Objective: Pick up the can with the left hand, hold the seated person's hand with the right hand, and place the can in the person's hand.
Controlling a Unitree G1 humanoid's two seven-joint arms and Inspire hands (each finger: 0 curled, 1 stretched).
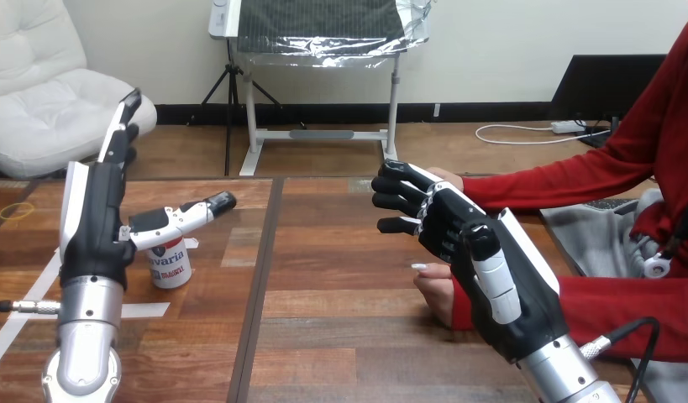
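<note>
While a white can [169, 264] stands upright on the left part of the wooden table [340, 302], the robot's left hand [92, 227] is raised just beside it. The hand is spread wide, its fingers [126, 113] straight and pointing up and away. Its thumb [189, 214] stretches to the right above the can's top. Whether the thumb's base touches the can cannot be told, and nothing is curled round the can. The can sits on the wood close to a strip of white tape [145, 310]. A yellow rubber band [17, 210] lies near the table's far left edge.

On the right side, the robot's right hand [466, 243] is lifted above the table at the end of its silver forearm, well apart from the can. A person seated at the table's right reaches in with two red-sleeved arms. The person's upper hand [445, 175] shows just beyond the robot's right hand and is mostly hidden behind it. It cannot be told whether the two touch, or whether the robot's right hand is closed on the person's hand or loose. The person's lower hand [434, 290] rests on the table just beneath the robot's right hand, loosely curled, its sleeve running off to the right.
</note>
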